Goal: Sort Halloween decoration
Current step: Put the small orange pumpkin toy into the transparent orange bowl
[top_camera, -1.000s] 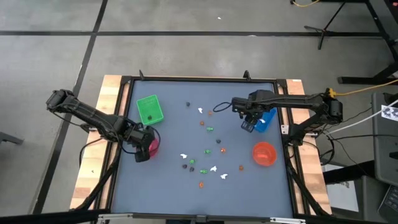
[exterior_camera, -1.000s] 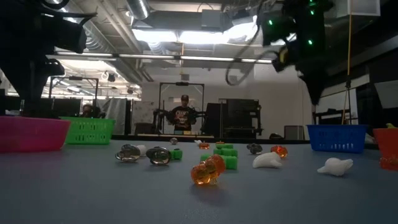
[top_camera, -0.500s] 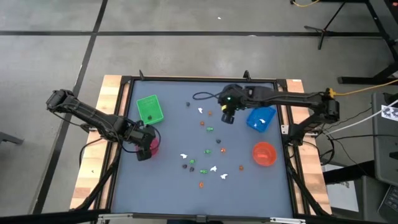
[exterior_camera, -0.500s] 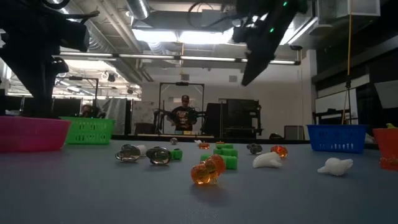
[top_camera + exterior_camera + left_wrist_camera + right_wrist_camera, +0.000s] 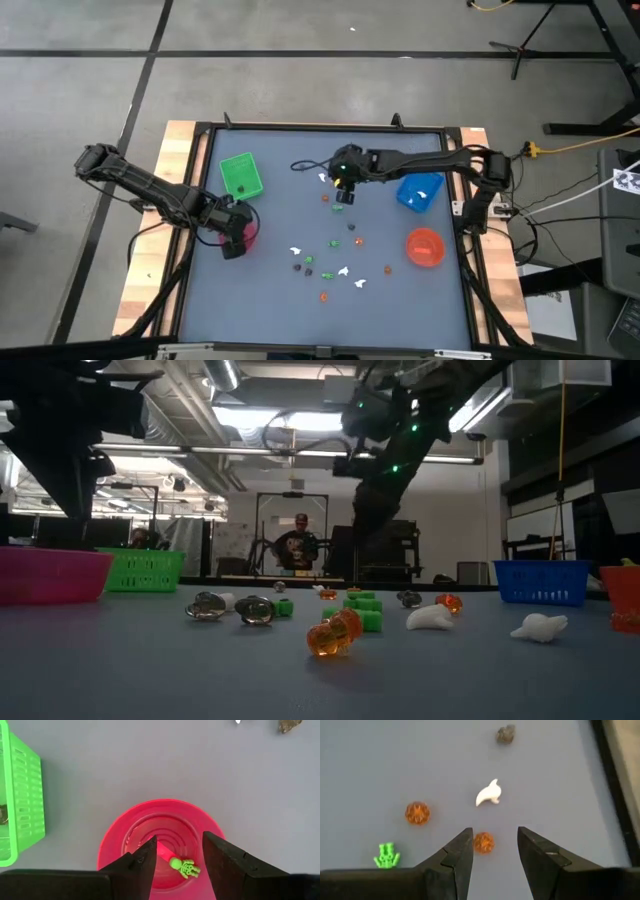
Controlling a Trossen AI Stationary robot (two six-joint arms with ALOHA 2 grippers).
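Observation:
Tiny Halloween figures in white, orange, green and dark lie loose on the grey table (image 5: 280, 300), most of them around its middle (image 5: 333, 243). My right gripper (image 5: 343, 192) hangs open over the far ones. In its wrist view an orange pumpkin (image 5: 483, 842) lies on the table between the open fingers (image 5: 495, 832), with a white ghost (image 5: 488, 794), a second pumpkin (image 5: 417, 813) and a green figure (image 5: 386, 856) nearby. My left gripper (image 5: 180, 840) stands open over the pink bowl (image 5: 115, 845). A green skeleton (image 5: 184, 866) lies on the bowl's floor below the fingers.
A green tray (image 5: 240, 175) stands far left beside the pink bowl (image 5: 247, 232). A blue tray (image 5: 419, 191) and an orange bowl (image 5: 425, 246) stand at the right. A person stands in the room beyond the table (image 5: 298, 545).
My right gripper has swung from above the blue tray toward the table's left and sunk lower, tipping and rolling as it went. It now hangs over the far figures. Its fingers stay open. No figure has moved.

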